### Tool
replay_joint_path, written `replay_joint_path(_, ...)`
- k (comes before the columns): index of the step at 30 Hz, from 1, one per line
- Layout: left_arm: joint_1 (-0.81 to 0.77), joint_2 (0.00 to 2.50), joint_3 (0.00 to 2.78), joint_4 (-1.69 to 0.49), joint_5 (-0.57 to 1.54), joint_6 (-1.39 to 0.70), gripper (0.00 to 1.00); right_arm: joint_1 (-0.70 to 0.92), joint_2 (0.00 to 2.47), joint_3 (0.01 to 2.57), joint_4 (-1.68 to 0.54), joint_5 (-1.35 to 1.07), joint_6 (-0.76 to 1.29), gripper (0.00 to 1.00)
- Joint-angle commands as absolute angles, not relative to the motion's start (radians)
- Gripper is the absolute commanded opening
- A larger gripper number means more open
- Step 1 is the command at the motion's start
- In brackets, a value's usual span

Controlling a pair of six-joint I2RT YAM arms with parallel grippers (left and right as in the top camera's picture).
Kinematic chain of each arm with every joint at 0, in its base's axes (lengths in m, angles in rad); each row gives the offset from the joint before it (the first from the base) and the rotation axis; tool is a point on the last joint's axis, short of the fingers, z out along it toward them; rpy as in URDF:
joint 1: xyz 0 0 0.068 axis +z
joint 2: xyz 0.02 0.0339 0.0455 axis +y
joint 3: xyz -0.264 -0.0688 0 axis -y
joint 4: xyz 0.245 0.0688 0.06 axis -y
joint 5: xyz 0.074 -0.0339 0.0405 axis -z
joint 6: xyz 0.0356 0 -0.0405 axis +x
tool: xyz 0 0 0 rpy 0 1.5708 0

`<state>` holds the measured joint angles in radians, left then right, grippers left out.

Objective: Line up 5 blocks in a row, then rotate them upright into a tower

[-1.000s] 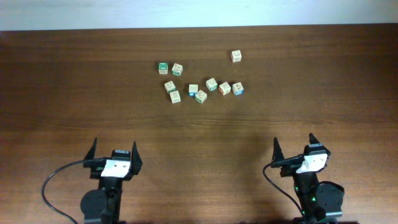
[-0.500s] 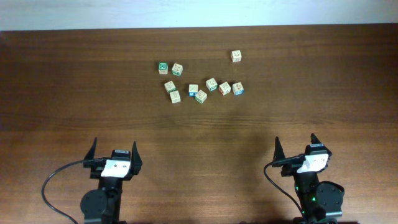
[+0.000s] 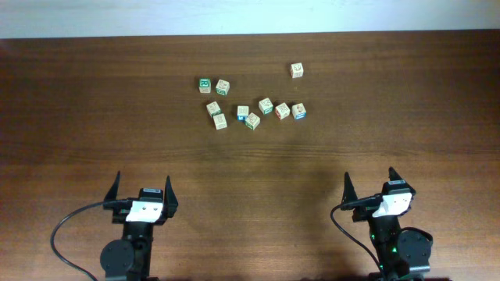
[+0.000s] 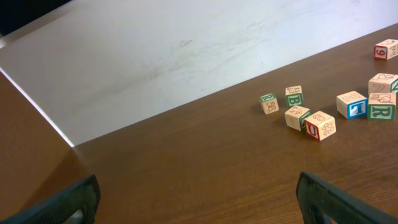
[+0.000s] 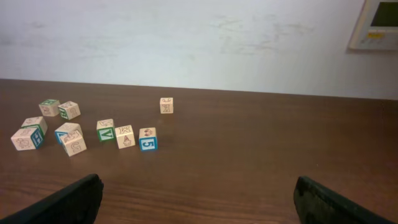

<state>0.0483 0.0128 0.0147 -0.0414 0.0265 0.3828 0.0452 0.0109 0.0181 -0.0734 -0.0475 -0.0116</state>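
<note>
Cubes, total: you have ten small wooden letter cubes on the table (image 3: 78,133), all in its far half.
Blocks: the colour-marked blocks (image 3: 266,106) make a loose row of five in the middle of the group. Blue, green and red faces show, with a blue "5" at the row's right end. They sit apart or nearly touching; none is stacked.
Other cubes: one green-framed cube (image 3: 205,84) lies at the far left with a neighbour just beside it. Two paler cubes (image 3: 216,115) sit left of the row. One lone cube (image 3: 297,70) lies well apart, toward the far right.
Arms: two, both at the near edge.
Left gripper (image 3: 142,178): fingers spread wide apart, nothing between them, well short of the cubes.
Right gripper (image 3: 369,174): the same, spread wide and holding nothing.
Surface: dark brown wood grain, flat and matte.
Room: a white scuffed wall (image 5: 186,37) stands behind the far edge, with a beige panel (image 5: 376,25) at the upper right of the right wrist view.
Edges: the far table edge meets the wall just behind the cubes.
Open room: you have a wide band of bare wood between the grippers and the group, and more to either side.
Cables: one black loop (image 3: 62,234) by the left base, and one at the right.
</note>
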Motion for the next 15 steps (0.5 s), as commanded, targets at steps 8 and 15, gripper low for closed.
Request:
replay_joint_path(8,0.055,0.222,0.212,-0.039,0.043,0.39,0.99,0.039,0.206,0.246,-0.068,-0.126,-0.008,0.98)
replay_joint_path(15,0.055,0.611,0.566,-0.196,0.068,0.39,0.99,0.039,0.707,0.656,-0.17,-0.262,-0.008,0.98)
